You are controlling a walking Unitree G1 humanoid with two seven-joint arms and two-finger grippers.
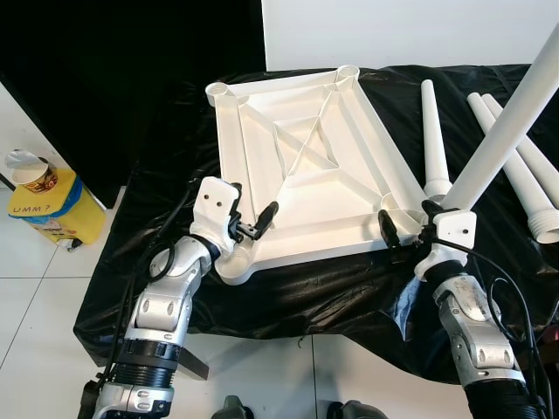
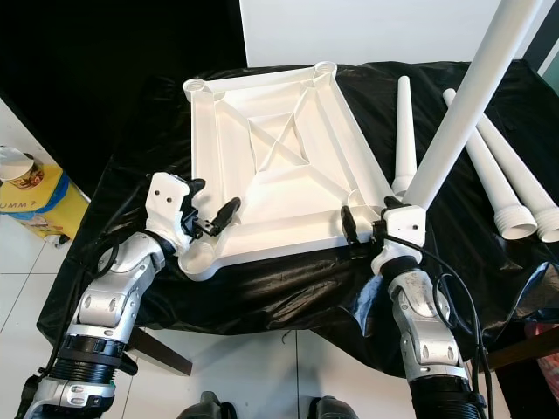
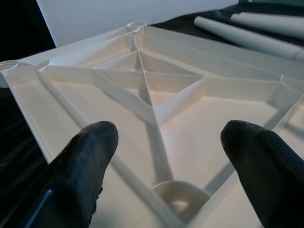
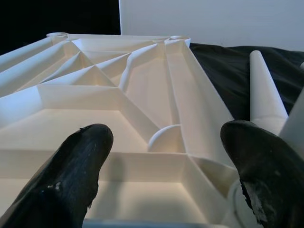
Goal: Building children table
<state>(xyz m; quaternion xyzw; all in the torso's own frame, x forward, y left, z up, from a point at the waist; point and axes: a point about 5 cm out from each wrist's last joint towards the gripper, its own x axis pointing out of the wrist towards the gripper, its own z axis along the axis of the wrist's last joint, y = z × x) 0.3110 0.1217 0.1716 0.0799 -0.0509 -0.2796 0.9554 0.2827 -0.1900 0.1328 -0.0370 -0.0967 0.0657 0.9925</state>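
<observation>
The white table top (image 1: 306, 175) lies upside down on a black cloth (image 1: 332, 297), ribs and corner sockets facing up. My left gripper (image 1: 255, 223) is open at its near-left corner, fingers (image 3: 90, 156) spread above the corner socket (image 3: 179, 199). My right gripper (image 1: 409, 223) is open at the near-right corner and holds nothing. Beside its outer finger (image 4: 259, 161) a long white leg (image 1: 511, 113) rises from that corner, tilted to the upper right. Its lower end is hidden behind my right wrist.
Three loose white legs (image 1: 432, 131) (image 1: 515, 148) (image 1: 537, 188) lie on the cloth to the right of the table top. A yellow container (image 1: 48, 209) with a cup (image 1: 31, 170) on it stands on the tiled floor at the left.
</observation>
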